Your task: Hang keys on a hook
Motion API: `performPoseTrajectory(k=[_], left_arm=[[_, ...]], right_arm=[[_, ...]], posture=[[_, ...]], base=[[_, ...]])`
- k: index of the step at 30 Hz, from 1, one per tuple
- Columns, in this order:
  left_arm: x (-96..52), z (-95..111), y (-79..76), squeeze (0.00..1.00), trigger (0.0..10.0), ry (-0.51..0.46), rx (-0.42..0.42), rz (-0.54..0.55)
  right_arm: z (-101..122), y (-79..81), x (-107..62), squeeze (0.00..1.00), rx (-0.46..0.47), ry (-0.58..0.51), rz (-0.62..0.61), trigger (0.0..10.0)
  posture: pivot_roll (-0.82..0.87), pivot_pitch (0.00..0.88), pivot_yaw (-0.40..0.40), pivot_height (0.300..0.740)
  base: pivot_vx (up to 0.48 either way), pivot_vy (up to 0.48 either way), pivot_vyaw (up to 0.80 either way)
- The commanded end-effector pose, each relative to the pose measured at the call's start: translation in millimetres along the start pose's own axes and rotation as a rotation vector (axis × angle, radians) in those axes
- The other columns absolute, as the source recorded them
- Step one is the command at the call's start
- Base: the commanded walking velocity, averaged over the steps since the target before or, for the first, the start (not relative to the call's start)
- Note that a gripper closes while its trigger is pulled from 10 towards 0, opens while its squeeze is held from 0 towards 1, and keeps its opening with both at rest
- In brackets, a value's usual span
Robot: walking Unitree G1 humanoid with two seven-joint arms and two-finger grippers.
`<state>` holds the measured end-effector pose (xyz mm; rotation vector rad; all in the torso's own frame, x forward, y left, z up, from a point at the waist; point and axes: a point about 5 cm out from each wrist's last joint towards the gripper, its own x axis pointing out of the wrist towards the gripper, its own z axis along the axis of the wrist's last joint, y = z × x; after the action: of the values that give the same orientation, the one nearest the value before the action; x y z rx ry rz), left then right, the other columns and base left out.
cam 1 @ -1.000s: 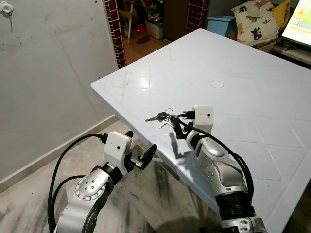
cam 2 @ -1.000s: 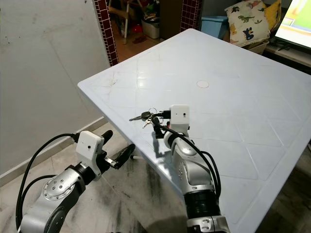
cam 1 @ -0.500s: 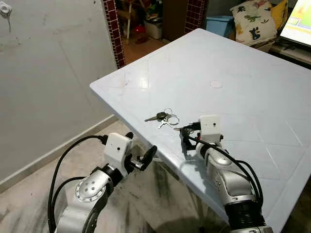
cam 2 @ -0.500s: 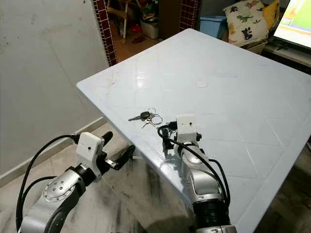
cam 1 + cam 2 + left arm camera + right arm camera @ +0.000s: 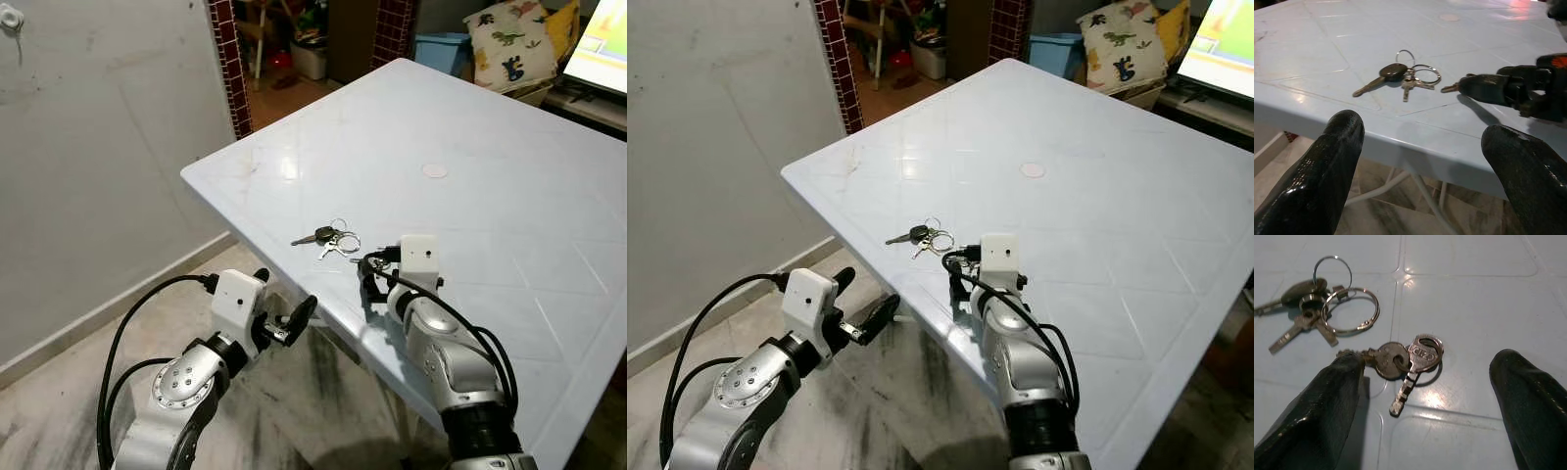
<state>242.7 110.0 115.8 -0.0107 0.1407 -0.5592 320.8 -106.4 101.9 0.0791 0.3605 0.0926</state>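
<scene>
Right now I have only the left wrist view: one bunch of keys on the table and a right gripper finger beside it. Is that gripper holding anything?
Observer: No. The right gripper is open, and a second, smaller pair of keys lies flat on the table between its fingers.
Reviewer: Where is the left gripper itself?
Observer: The left gripper hangs open beside the table's near edge, a little higher than the tabletop.
Reviewer: Any hook in sight?
Observer: A small white fitting sits high on the wall to the robot's left. I cannot tell whether it is a hook.
</scene>
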Motion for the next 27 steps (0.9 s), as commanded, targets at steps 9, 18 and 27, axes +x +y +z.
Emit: performPoseTrajectory(k=[9,18,27], left_arm=[[-3.0,-2,0.3,0.00,10.0,0.015,0.007,0.011],[-2.9,-1,-0.3,0.00,10.0,0.013,0.007,0.012],[-2.3,-1,0.2,0.00,10.0,0.013,0.009,0.014]], right_arm=[[-21,6.9,5.3,0.00,0.062,0.127,0.017,0.0],[-19,12.4,4.1,0.00,0.041,0.107,0.037,0.0],[-12,15.9,-0.1,0.00,-0.001,0.072,0.070,0.0]], posture=[[0.07,0.088,0.026,0.740],[0.07,0.089,0.023,0.740],[0.06,0.090,0.026,0.740]], base=[[0.000,0.000,0.00],[0.000,0.000,0.00],[0.000,0.000,0.00]])
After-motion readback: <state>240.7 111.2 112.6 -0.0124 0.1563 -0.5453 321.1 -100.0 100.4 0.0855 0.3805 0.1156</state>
